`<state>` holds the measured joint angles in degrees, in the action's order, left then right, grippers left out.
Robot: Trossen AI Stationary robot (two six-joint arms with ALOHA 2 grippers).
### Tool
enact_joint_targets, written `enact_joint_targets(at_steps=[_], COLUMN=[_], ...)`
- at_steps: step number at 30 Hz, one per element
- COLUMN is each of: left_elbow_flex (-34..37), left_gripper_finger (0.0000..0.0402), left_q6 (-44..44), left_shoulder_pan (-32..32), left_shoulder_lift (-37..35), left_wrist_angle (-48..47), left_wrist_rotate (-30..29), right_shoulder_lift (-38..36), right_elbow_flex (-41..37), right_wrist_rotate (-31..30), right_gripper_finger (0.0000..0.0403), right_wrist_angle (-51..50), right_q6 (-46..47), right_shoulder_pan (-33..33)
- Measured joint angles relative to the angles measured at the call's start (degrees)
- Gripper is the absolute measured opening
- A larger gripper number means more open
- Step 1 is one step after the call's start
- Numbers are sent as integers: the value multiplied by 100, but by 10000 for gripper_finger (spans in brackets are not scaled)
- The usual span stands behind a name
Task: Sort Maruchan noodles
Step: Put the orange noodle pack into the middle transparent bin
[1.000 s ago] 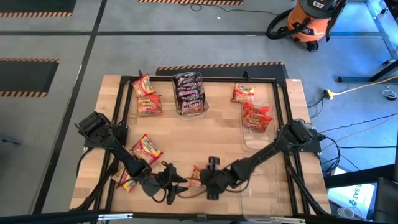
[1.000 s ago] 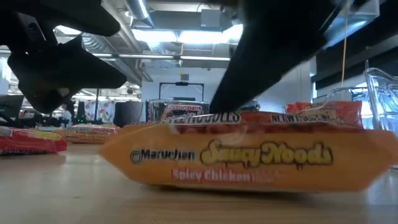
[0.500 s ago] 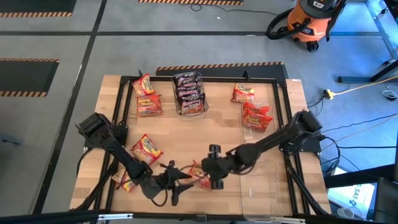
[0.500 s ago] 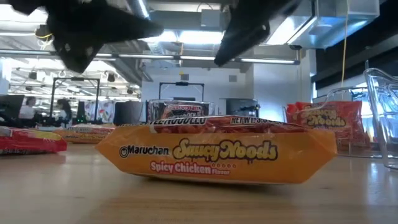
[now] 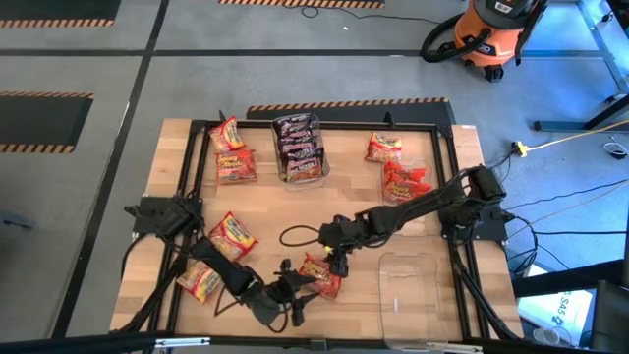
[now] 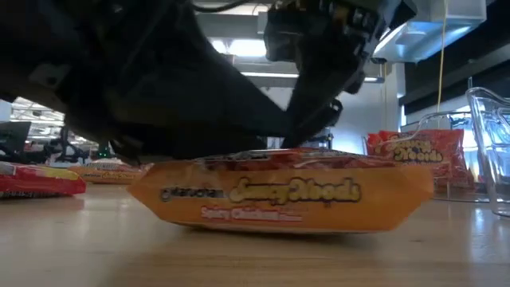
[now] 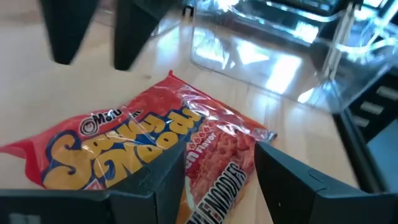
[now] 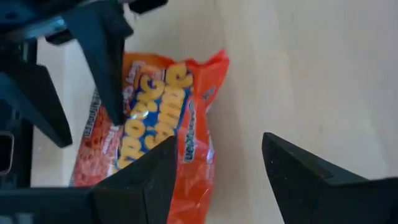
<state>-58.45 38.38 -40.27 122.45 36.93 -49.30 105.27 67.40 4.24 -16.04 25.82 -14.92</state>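
Note:
An orange-red Saucy Noods packet [image 5: 320, 274] lies flat on the table near the near edge; it also shows in the low view [image 6: 279, 191]. My left gripper [image 7: 219, 149] is open, its fingers standing over the packet's near-left end [image 7: 124, 149]. My right gripper [image 8: 219, 140] is open and empty, just on the far side of the packet [image 8: 158, 118], above it. In the high view my left gripper [image 5: 301, 288] and right gripper [image 5: 339, 256] face each other across the packet. My left gripper stands with its open fingers [image 7: 163, 177] over the packet's end, coming in low from the table's left. Whether they touch the packet I cannot tell.
A clear bin with dark packets [image 5: 300, 147] stands at the far middle. A clear bin with red packets [image 5: 406, 183] stands at the right, and an empty clear bin [image 5: 408, 287] at the near right. Loose packets lie at the far left [image 5: 234, 157], left [image 5: 231, 236] and near left [image 5: 200, 283].
My right gripper has drawn back from the near edge toward the far edge. My left gripper has gone toward the table's right edge, up to the packet. The packet has shifted a little away from the near edge and lies flat.

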Motion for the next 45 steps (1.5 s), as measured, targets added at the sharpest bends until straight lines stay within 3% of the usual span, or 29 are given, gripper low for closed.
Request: enact_joint_targets(at_steps=[6,14,18,39,45], left_elbow_flex=[-11,-9,-1,6,6], left_gripper_finger=[185,185,186,185,185], left_q6=[115,-121,-321,-615,-613], left_shoulder_pan=[26,-64,-153,-268,-259], left_shoulder_lift=[112,125,132,138,144], left_wrist_angle=[46,5,1,-44,-9], left_wrist_rotate=[71,48,-27,-93,-177], right_shoulder_lift=[13,155,393,1206,1224], right_elbow_flex=[-128,-153,-152,-151,-153], right_wrist_rotate=[163,471,970,1978,2077], right_gripper_finger=[225,301,316,301,248], right_wrist_angle=[191,275,617,2398,2608], right_q6=[260,691,996,2178,2191], right_shoulder_pan=[-4,-4,-4,-2,-48])
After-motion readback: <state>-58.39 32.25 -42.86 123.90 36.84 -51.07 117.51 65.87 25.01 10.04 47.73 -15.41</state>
